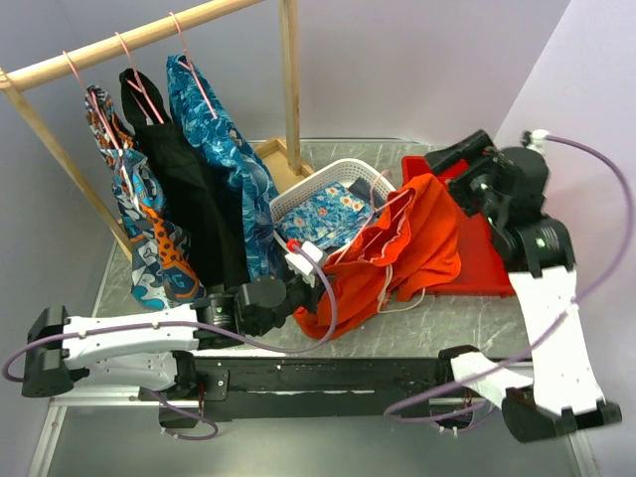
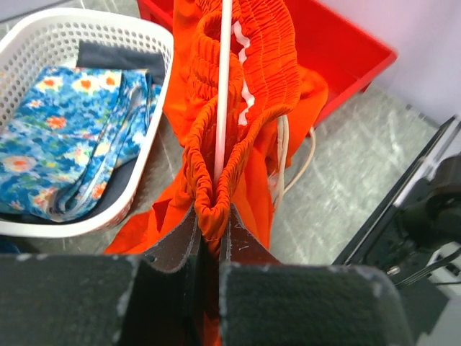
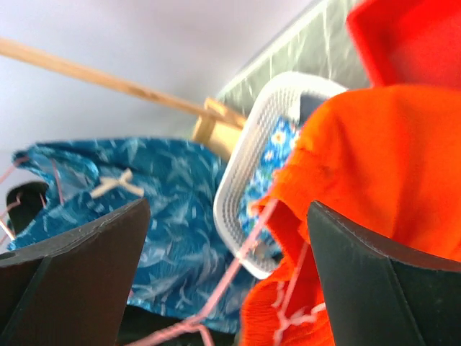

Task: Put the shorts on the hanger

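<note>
The left claw [image 2: 210, 241] is clamped shut on the gathered waistband of the orange shorts [image 1: 417, 243], and the thin wire of the hanger [image 2: 224, 72] runs up through the bunched fabric just beyond its fingers. The shorts sit over the worktop [image 1: 447, 318] between a white basket [image 1: 328, 179] on the left and a red tray [image 1: 487, 268] on the right, overlapping the tray. The right claw [image 3: 229, 209], at the far right of the shorts, has its fingers spread wide apart.

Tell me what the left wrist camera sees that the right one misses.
Only the left wrist view: the left gripper shut on the gathered waistband of the bright orange fabric shorts. Only the right wrist view: the open right gripper, the pale wooden rail and a hanging blue patterned garment. Both: the shorts, the white plastic basket and the red bin.
</note>
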Controlling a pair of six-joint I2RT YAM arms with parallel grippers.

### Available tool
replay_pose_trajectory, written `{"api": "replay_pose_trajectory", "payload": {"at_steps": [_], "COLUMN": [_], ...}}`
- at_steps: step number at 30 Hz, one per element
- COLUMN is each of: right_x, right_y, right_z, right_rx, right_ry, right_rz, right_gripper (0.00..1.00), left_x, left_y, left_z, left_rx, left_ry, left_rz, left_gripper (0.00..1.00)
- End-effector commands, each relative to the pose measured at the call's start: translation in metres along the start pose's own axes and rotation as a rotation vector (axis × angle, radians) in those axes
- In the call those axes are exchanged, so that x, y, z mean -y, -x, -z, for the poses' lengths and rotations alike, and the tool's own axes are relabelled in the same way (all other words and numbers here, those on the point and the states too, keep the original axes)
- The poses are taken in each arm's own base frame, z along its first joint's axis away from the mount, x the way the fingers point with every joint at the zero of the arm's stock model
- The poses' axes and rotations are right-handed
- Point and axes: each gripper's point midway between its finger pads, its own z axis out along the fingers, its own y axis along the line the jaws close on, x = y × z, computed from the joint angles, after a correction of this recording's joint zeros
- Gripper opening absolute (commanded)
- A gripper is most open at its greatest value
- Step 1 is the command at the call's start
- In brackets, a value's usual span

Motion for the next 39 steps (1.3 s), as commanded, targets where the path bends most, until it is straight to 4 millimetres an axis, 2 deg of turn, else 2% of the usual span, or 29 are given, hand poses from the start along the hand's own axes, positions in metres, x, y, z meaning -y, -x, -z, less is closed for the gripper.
{"api": "replay_pose_trajectory", "payload": {"at_steps": [1,2,4,6,7,9,10,11,13,14,16,17,18,19,23,24,25,27,33,35,36,38,39], "right_x": [-0.005,-0.003,0.003,0.007,0.011,0.018,0.024,0.026,0.038,0.045,0.05,0.051,0.055,0.053,0.07,0.076,0.07,0.074,0.075,0.069,0.067,0.05,0.052], "right_y": [0.045,0.048,0.055,0.058,0.06,0.06,0.069,0.069,0.071,0.077,0.078,0.079,0.078,0.08,0.084,0.075,0.081,0.082,0.082,0.073,0.069,0.051,0.041], "right_z": [0.04,0.04,0.037,0.032,0.028,0.02,0.015,0.011,-0.004,-0.008,-0.023,-0.028,-0.037,-0.044,-0.074,-0.086,-0.093,-0.11,-0.148,-0.158,-0.17,-0.178,-0.187], "right_rx": [0.211,0.224,0.247,0.256,0.265,0.262,0.284,0.271,0.259,0.264,0.252,0.249,0.238,0.243,0.223,0.184,0.204,0.212,0.196,0.154,0.133,0.057,0.026], "right_ry": [0.012,-0.005,-0.049,-0.07,-0.08,-0.089,-0.106,-0.099,-0.129,-0.147,-0.161,-0.158,-0.165,-0.152,-0.182,-0.172,-0.13,-0.117,-0.021,0.04,0.072,0.163,0.167], "right_rz": [0.054,0.07,0.086,0.105,0.106,0.109,0.096,0.084,0.063,0.041,0.019,0.01,0.004,-0.004,-0.037,-0.044,-0.048,-0.054,-0.067,-0.061,-0.059,-0.032,-0.008], "right_gripper": [0.97,0.97,0.98,0.98,0.99,0.99,0.99,0.99,0.98,0.98,0.98,0.98,0.98,0.98,0.99,0.98,0.98,0.99,1.0,1.0,1.0,1.0,1.0], "left_x": [0.002,0.002,-0.001,-0.001,-0.002,-0.002,-0.003,-0.004,-0.005,-0.006,-0.009,-0.01,-0.012,-0.012,-0.013,-0.012,-0.012,-0.009,-0.015,-0.015,-0.016,-0.016,-0.016], "left_y": [0.078,0.091,0.096,0.115,0.115,0.127,0.133,0.141,0.15,0.162,0.168,0.178,0.178,0.187,0.213,0.217,0.224,0.229,0.255,0.264,0.267,0.273,0.276], "left_z": [0.019,0.025,0.03,0.038,0.04,0.048,0.051,0.057,0.063,0.07,0.076,0.083,0.085,0.089,0.111,0.114,0.121,0.124,0.144,0.148,0.148,0.148,0.148], "left_rx": [0.144,0.162,0.155,0.183,0.173,0.182,0.191,0.199,0.209,0.231,0.226,0.243,0.229,0.243,0.284,0.286,0.291,0.288,0.337,0.356,0.363,0.376,0.384], "left_ry": [0.003,0.0,0.013,0.004,0.007,-0.002,-0.001,-0.005,-0.009,-0.016,-0.011,-0.015,-0.008,-0.012,-0.049,-0.063,-0.073,-0.096,-0.098,-0.101,-0.098,-0.092,-0.088], "left_rz": [0.14,0.162,0.168,0.191,0.186,0.192,0.195,0.2,0.201,0.21,0.2,0.207,0.196,0.198,0.203,0.198,0.191,0.177,0.184,0.193,0.199,0.207,0.216], "left_gripper": [0.01,0.01,0.01,0.01,0.01,0.01,0.01,0.01,0.01,0.01,0.01,0.01,0.01,0.01,0.01,0.01,0.01,0.01,0.01,0.01,0.01,0.01,0.01]}}
